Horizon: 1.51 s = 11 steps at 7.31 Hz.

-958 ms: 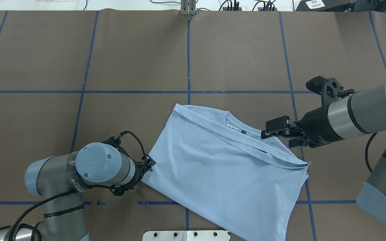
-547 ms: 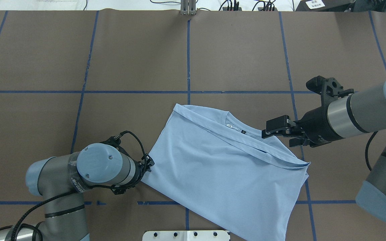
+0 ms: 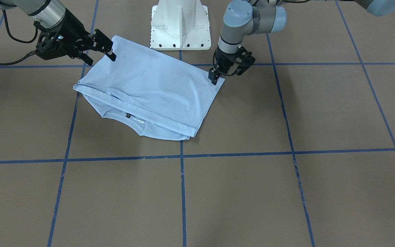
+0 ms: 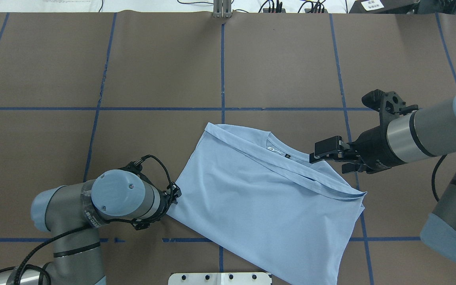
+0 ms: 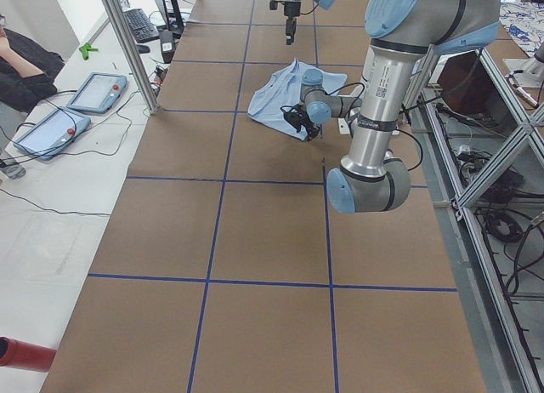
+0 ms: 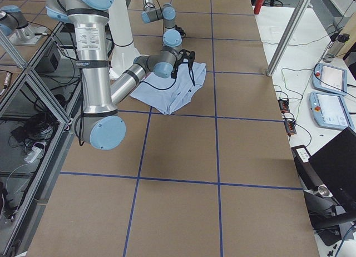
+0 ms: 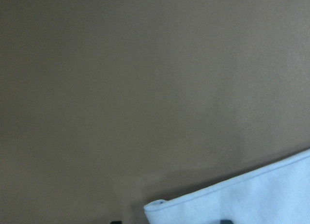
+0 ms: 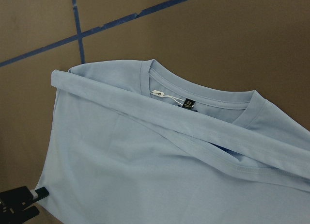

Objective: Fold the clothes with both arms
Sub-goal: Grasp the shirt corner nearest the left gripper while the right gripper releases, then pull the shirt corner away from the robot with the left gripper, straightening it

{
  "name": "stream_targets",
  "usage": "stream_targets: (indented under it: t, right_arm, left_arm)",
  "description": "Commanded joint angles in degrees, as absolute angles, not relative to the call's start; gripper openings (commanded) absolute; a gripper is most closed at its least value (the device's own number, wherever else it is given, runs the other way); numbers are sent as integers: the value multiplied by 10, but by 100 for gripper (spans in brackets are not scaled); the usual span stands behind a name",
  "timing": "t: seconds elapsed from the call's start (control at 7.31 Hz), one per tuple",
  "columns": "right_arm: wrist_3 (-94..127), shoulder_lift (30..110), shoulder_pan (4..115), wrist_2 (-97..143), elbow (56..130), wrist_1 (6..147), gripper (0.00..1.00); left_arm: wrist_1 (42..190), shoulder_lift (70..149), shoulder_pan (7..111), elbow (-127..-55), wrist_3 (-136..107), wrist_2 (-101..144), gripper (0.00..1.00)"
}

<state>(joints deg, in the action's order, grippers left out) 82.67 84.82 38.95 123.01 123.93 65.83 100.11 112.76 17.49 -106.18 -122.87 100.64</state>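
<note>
Table (image 4: pixel 152 59), one, covered in brown paper, gridded with blue tape lines (image 4: pixel 222 71). On it we count:
- Light blue T-shirt (image 4: pixel 259 206), folded flat, one corner at the left gripper (image 3: pixel 214 78) fingertips (image 3: pixel 212 79), collar side near the right gripper (image 4: pixel 327 164) fingers (image 4: pixel 326 148).
- White pedestal base (image 3: pixel 179 24), behind both.

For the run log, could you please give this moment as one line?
T-shirt: partly folded, flat | left hand: at its corner, grip unclear | right hand: open, near shoulder

T-shirt (image 4: pixel 259 206) on table (image 4: pixel 152 71), left pincer (image 3: pixel 214 78) at its corner, right pincer (image 4: pixel 328 163) near collar
</note>
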Motion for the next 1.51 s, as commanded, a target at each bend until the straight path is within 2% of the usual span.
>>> stream_targets:
  t: [0.0,0.14,0.41,0.82,0.96,1.37]
  right_arm:
    - [827,848,392,1230,1239,658,100]
    - [826,848,395,1233,1239,658,100]
    - [827,850,396,1233,1240,658,100]
    - [827,853,398,1234,1241,658,100]
    - [827,853,398,1234,1241,658,100]
    - [827,855,398,1232,1241,658,100]
  left_arm:
    - [1002,1129,176,-1062,-1237,1006,7]
    - [1001,1129,178,-1062,-1237,1006,0]
    - [1001,1130,193,-1064,-1233,1007,0]
    - [996,1135,270,-1056,-1188,1008,0]
    - [998,1153,303,-1026,-1159,1008,0]
    - [1082,1250,392,-848,-1067,1007,0]
